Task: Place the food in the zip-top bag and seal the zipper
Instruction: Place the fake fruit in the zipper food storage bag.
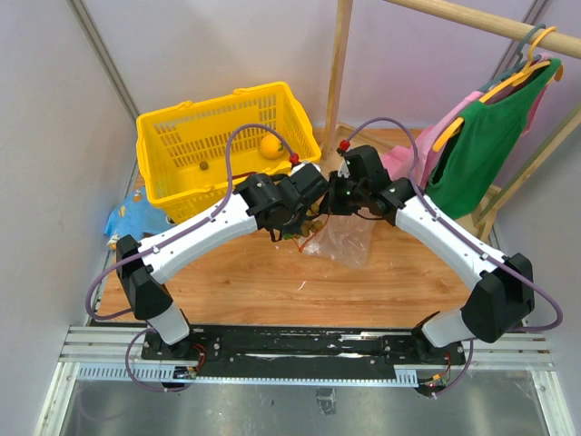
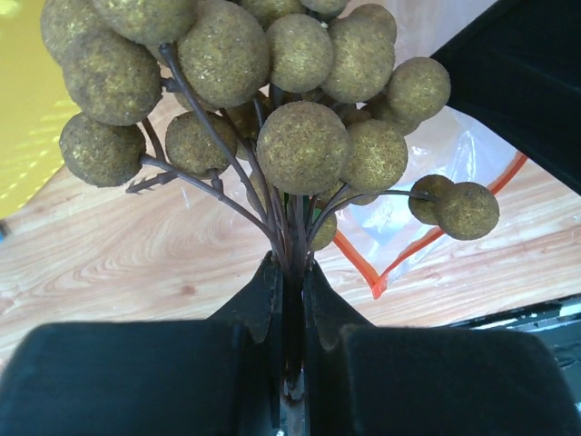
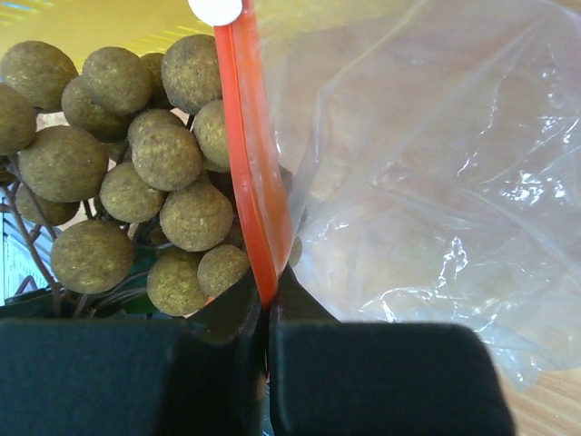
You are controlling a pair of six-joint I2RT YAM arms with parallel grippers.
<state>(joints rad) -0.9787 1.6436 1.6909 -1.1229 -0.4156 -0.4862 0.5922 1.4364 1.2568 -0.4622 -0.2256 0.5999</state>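
Pinching the thin brown stalk of the olive-brown toy grape bunch (image 2: 300, 145), my left gripper (image 2: 290, 272) is closed hard on the stem. The round fruits are riding free ahead of the fingers, pointed toward the bag. My right gripper (image 3: 268, 304) is clamped shut on the thin red-orange zipper strip (image 3: 254, 182). It is lifting one lip of the clear crinkly zip-top bag (image 3: 427, 182) off the pale wooden table (image 1: 272, 282). I judge this hold is meant to keep the mouth gaping while the other arm feeds the food in.

The small white slider tab (image 3: 215, 9) is sitting at the far end of the strip, away from my grip. From the left wrist the red-orange edge is showing as an open V just below the bunch. From the right wrist the grapes are crowding against the strip on the side away from the film. I cannot tell whether any of them are inside the mouth yet.

The two grippers are working almost nose to nose over the middle of the table, so room between them is tight. The yellow slotted plastic basket (image 1: 182, 136) is standing just behind the left gripper, and a round yellow-orange fruit (image 1: 270, 145) is waiting inside it. Bare wood is lying open on the near side, toward the arm bases. The bunch looks wide against the opening, so I expect the outer stems could catch on the zipper edge.
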